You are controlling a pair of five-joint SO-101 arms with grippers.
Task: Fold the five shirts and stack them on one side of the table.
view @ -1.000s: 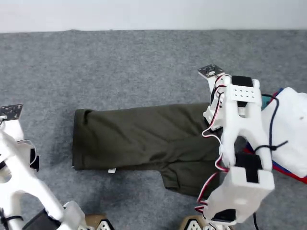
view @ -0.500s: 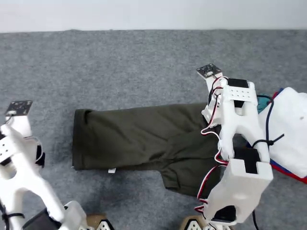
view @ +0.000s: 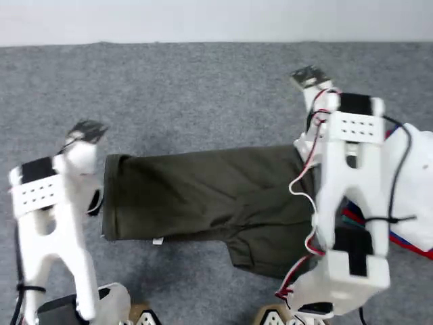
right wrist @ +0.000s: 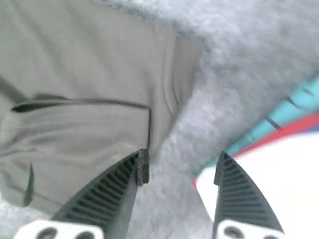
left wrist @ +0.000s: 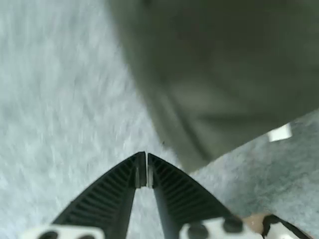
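olive shirt (view: 203,193) flat on table (view: 203,88)

One olive shirt (view: 203,193); one shirt pile (view: 419,196); two arms (view: 51,223) (view: 352,196).

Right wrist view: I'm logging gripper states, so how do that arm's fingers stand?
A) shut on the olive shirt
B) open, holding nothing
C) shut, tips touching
B: the right gripper has a wide gap between its fingers, and through it the table and a corner of the shirt pile show, with the olive shirt lying beside one finger, ungripped.
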